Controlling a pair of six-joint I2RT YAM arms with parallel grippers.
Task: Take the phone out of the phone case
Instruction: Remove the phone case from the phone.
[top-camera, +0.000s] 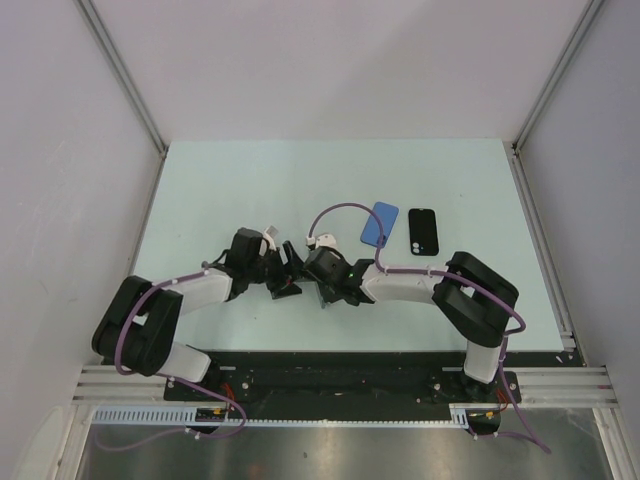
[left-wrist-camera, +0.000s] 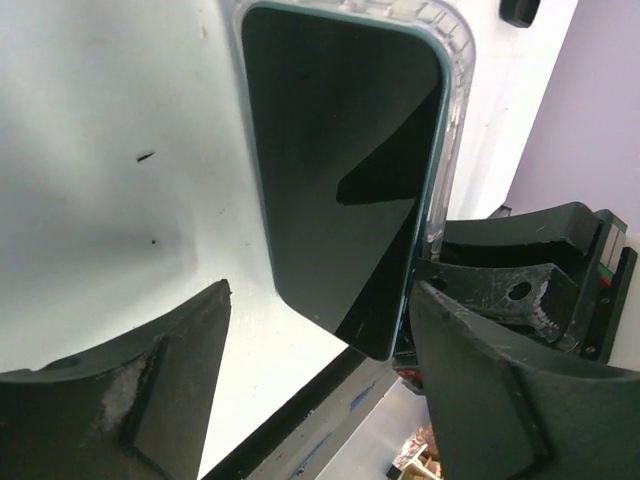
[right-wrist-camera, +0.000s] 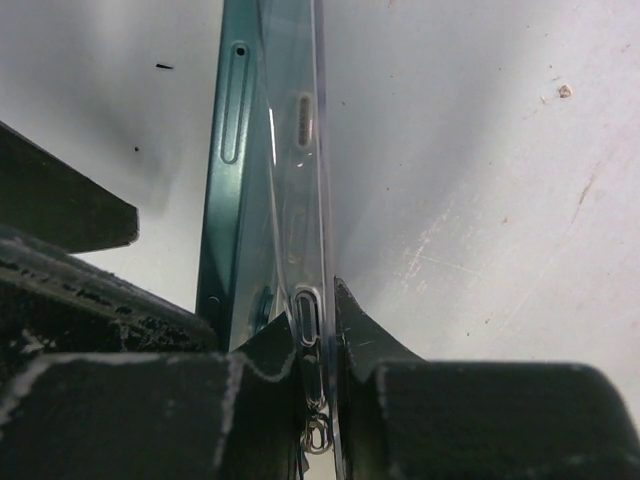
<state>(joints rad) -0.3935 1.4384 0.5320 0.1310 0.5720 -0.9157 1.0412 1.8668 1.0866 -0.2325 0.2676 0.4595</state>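
A dark green phone (left-wrist-camera: 340, 180) with a black screen sits partly in a clear case (left-wrist-camera: 455, 80), held on edge above the table between the two arms. My right gripper (right-wrist-camera: 320, 330) is shut on the clear case's wall (right-wrist-camera: 300, 150). The phone's green side (right-wrist-camera: 225, 150) stands apart from that wall at the near end. In the left wrist view the phone's lower corner sticks out of the case. My left gripper (left-wrist-camera: 320, 380) is open, its fingers on either side of that corner, not touching it. In the top view both grippers meet at mid-table, left (top-camera: 285, 270) and right (top-camera: 318, 275).
A blue case or phone (top-camera: 379, 224) and a black phone (top-camera: 422, 232) lie flat on the pale table (top-camera: 250, 180) just behind the right arm. Frame posts and walls close in the table on three sides.
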